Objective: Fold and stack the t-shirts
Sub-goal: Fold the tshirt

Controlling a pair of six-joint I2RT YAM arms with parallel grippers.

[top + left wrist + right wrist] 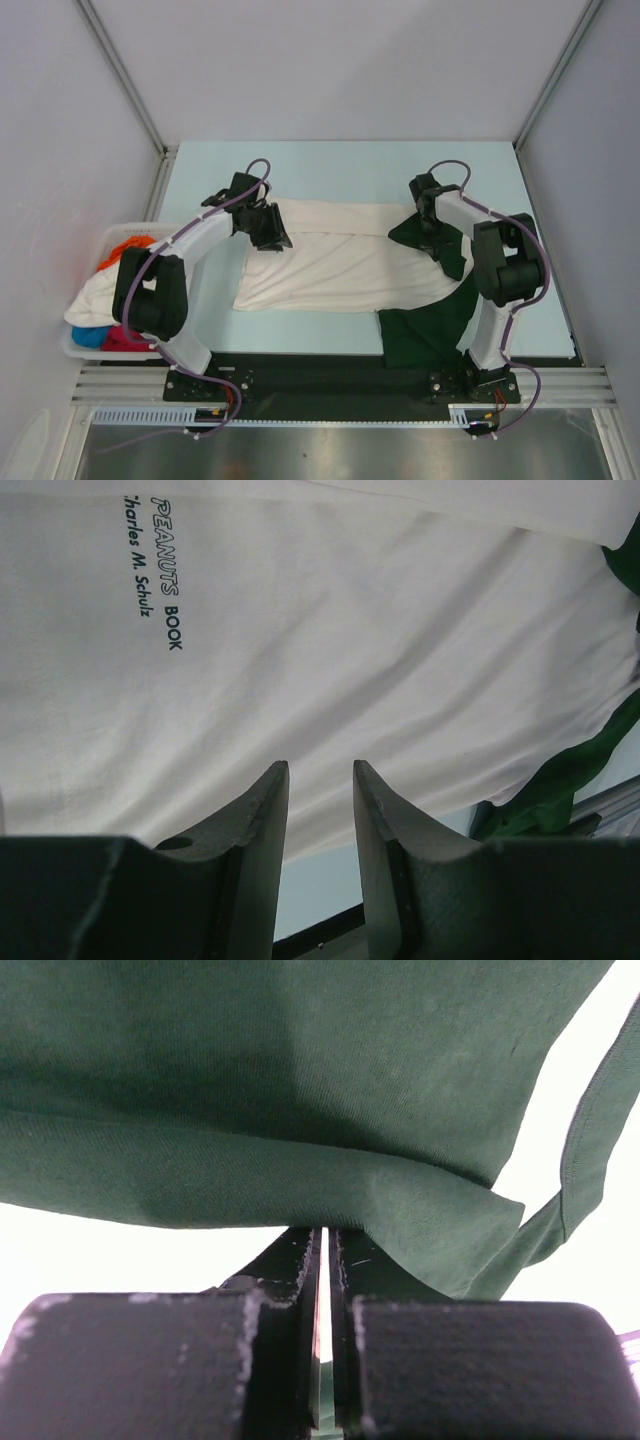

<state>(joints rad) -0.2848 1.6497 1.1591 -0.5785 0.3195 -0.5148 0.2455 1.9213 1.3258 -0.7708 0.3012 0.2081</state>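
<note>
A cream-white t-shirt (pixel 340 260) with dark green sleeves lies spread across the light blue table (pixel 340 165). Its small dark print (pixel 150 575) shows in the left wrist view. My left gripper (pixel 268 232) (pixel 320 768) hovers at the shirt's upper left edge, jaws apart with nothing between them. My right gripper (pixel 432 240) (pixel 326 1230) is at the shirt's far green sleeve (pixel 452 258) (pixel 300 1080), jaws shut with the sleeve's folded hem over their tips. The other green sleeve (pixel 420 335) hangs toward the near edge. More t-shirts fill the basket: orange (pixel 130 245), white (pixel 95 295), blue (pixel 88 335).
A white plastic basket (pixel 72 348) stands on the table's left side, beside the left arm's base. A black strip and metal rail (pixel 330 375) run along the near edge. Grey walls enclose the table on three sides.
</note>
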